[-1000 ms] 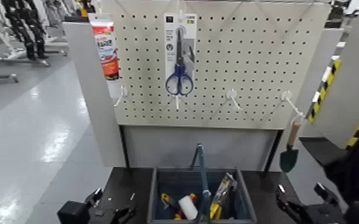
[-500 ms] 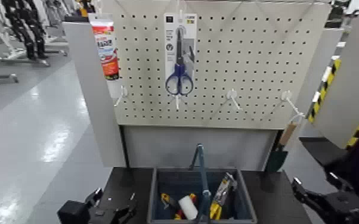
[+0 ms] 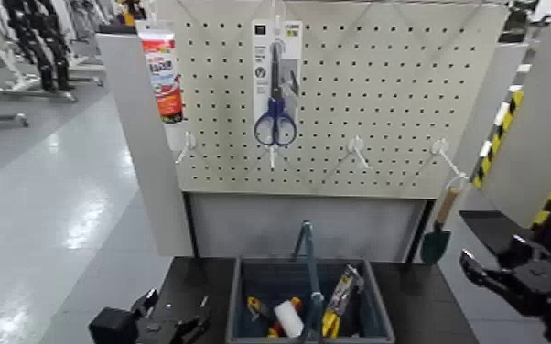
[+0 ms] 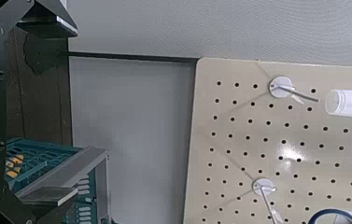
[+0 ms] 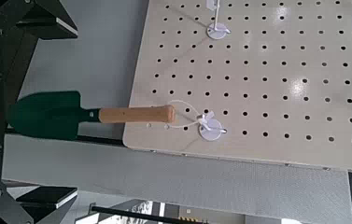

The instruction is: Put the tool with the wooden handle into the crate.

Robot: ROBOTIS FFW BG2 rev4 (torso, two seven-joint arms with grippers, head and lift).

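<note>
The open right end effector (image 3: 491,258) sits near the trowel (image 3: 439,229), outside the crate (image 3: 308,302).

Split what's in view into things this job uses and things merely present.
Part of the job:
- trowel with the wooden handle, hanging from a pegboard hook
- crate
- right claw, open near the trowel

Just there:
- carded blue-handled scissors
- red-and-white tube
- yellow-handled tool in the crate
</note>
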